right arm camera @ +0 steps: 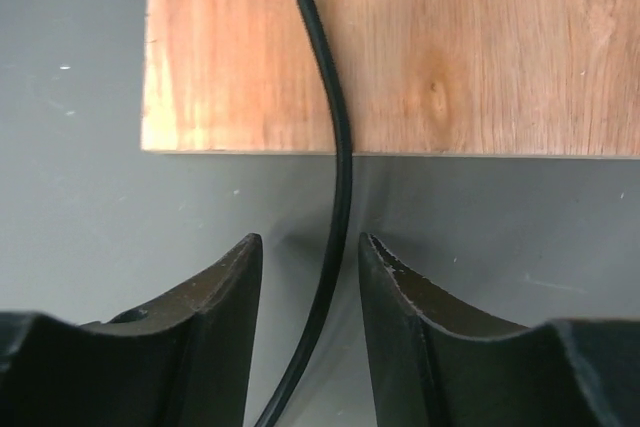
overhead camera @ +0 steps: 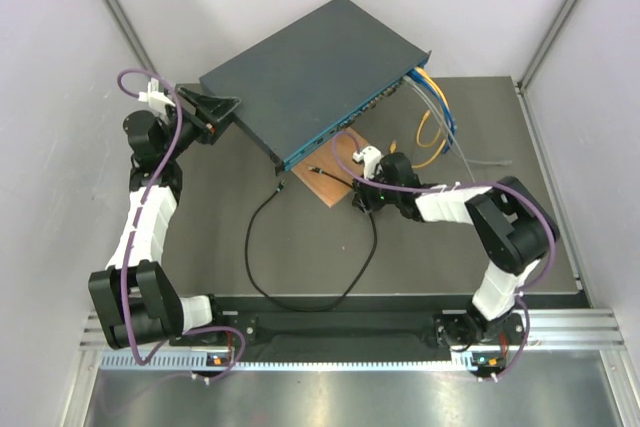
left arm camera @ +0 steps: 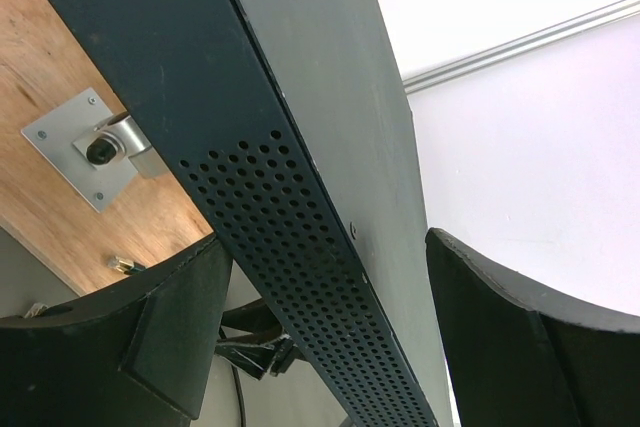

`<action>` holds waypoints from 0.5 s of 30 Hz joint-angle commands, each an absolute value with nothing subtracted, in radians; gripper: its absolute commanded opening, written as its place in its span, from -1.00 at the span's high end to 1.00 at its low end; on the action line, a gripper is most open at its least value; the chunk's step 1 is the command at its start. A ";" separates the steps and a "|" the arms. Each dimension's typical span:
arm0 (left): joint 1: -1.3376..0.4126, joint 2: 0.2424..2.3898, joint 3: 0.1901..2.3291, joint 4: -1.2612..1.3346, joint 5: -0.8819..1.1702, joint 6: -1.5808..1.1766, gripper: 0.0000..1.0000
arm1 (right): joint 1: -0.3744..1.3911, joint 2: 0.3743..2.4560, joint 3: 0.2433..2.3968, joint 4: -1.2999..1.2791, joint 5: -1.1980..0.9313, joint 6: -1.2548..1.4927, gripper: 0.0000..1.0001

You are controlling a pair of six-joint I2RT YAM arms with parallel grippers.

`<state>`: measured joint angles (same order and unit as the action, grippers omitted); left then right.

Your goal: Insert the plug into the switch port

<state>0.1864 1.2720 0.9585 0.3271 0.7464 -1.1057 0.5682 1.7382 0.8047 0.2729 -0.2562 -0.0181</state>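
The switch (overhead camera: 310, 72) is a large flat dark blue-grey box lying at an angle, with a row of ports (overhead camera: 345, 122) along its teal front face. My left gripper (overhead camera: 228, 107) is open at its left corner. The perforated side wall (left arm camera: 300, 277) runs between the two fingers of the left gripper (left arm camera: 325, 237), with a gap to the right finger. A thin black cable (overhead camera: 262, 287) loops over the table. It passes, untouched, between the fingers of my open right gripper (right arm camera: 310, 239) and onto the brown board (right arm camera: 450, 47). The plug (overhead camera: 314, 169) lies on that board.
Yellow and blue cables (overhead camera: 435, 107) hang from the switch's right end. The board (overhead camera: 340, 162) partly sits under the switch's front and carries a silver plate with a peg (left arm camera: 85, 147). The cable's other end (overhead camera: 281, 187) lies near the switch's front corner.
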 commanded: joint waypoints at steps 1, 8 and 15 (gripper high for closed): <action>0.193 1.241 0.989 0.397 0.744 -1.078 -0.65 | 0.597 1.761 0.861 0.270 -0.207 -0.049 0.15; 0.192 1.244 0.996 0.394 0.747 -1.080 -0.65 | 0.597 1.810 0.879 0.252 -0.153 -0.090 0.51; 0.193 1.249 1.015 0.388 0.758 -1.074 -0.64 | 0.595 1.760 0.891 0.181 -0.189 -0.120 1.00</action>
